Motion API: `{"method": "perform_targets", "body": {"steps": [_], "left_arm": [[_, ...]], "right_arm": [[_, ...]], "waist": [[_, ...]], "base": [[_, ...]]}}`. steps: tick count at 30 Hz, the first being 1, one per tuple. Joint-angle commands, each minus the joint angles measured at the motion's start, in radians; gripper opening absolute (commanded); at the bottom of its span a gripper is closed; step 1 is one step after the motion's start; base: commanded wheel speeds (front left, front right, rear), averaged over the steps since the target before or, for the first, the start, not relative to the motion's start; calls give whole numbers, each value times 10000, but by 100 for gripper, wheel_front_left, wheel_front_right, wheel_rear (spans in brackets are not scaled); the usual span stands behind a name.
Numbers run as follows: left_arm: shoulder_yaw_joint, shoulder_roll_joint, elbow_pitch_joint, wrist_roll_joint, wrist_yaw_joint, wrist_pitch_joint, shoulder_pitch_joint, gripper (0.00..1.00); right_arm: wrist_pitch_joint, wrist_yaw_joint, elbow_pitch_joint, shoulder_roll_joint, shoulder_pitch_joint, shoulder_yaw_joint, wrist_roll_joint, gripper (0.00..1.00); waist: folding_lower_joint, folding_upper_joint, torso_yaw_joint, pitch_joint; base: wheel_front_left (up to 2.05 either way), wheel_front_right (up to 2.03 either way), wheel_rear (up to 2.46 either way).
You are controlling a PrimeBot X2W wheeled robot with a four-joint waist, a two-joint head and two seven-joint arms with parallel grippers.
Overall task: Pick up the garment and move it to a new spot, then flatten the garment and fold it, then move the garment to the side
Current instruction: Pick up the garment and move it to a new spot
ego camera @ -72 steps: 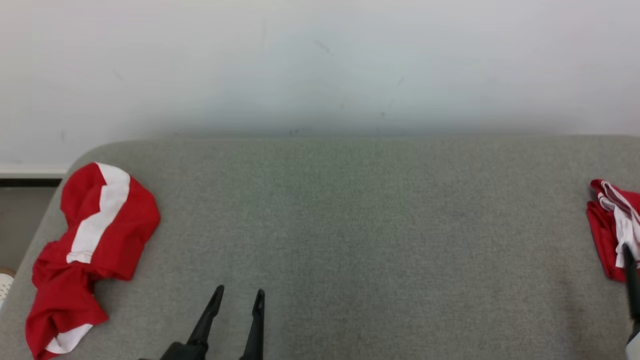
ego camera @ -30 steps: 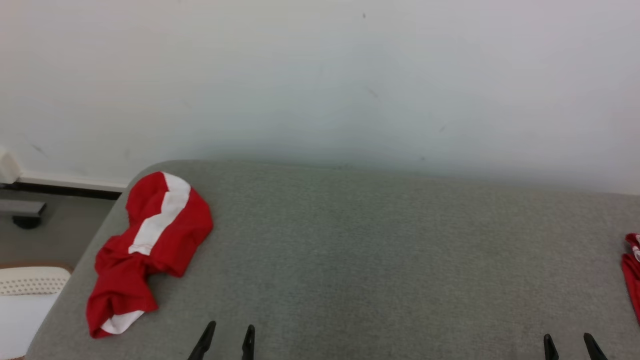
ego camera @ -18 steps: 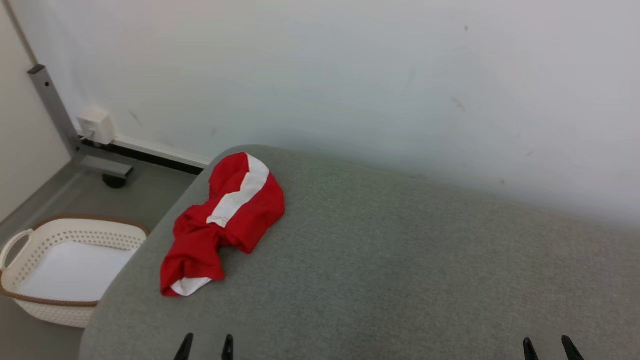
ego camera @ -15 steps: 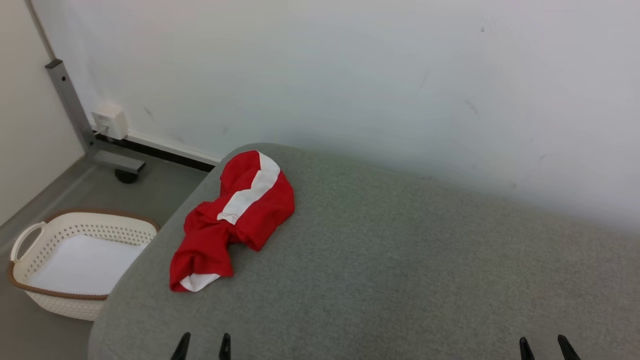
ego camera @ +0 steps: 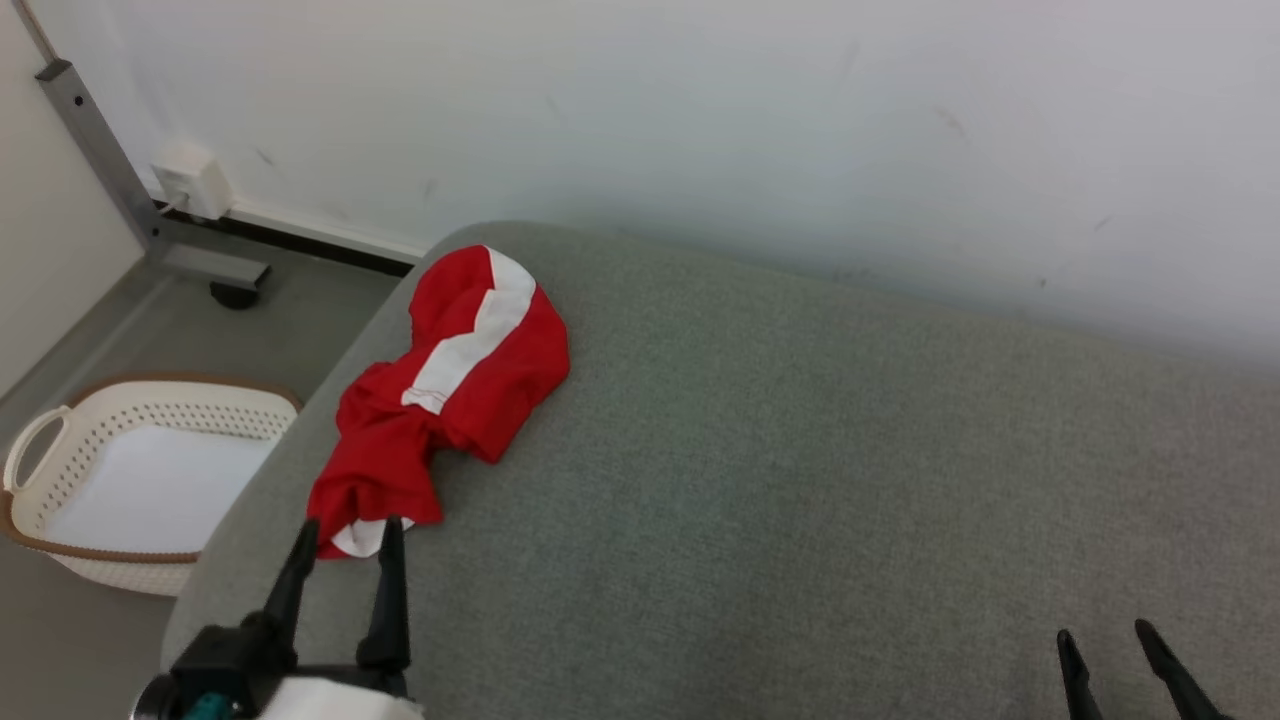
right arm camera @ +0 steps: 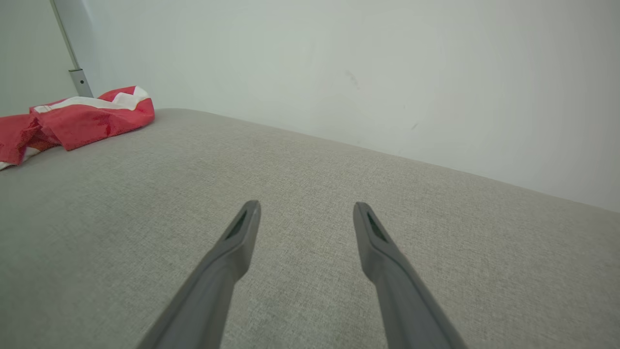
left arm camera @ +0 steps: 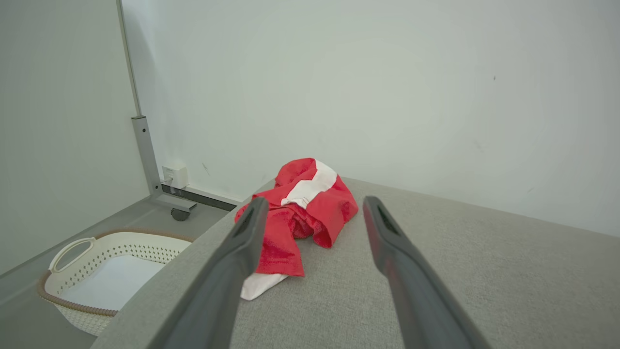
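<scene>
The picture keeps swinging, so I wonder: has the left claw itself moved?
Yes. Judged against the red and white garment, the left claw has advanced: its tips now reach the garment's near end.

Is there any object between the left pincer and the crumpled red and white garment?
Nothing visible stands between them. The open left pincer points straight at the near end of the crumpled red and white garment on the grey fabric surface.
</scene>
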Motion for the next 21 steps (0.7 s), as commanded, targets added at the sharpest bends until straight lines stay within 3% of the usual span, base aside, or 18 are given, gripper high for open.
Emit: {"method": "perform_targets", "body": {"steps": [1, 6, 11, 21], "left_arm": [[47, 80, 142, -80, -65, -1, -349, 100], [366, 506, 1319, -388, -284, 27, -2506, 100], [301, 1004, 2637, -342, -395, 782, -4799, 100], [442, 1465, 6197, -677, -210, 2445, -8205, 100]], "right_arm": [[-25, -24, -104, -170, -231, -52, -66, 100], [-25, -24, -456, -880, -801, -164, -50, 100], [-27, -24, -892, -1595, -1297, -460, 23, 100], [237, -24, -2050, -2631, -1892, -937, 184, 100]], "waist": [[0, 0, -102, 710], [0, 0, -288, 2054], [0, 0, -415, 3264], [0, 0, -766, 4937]], "base": [[0, 0, 0], [0, 0, 0], [0, 0, 0], [0, 0, 0]]}}
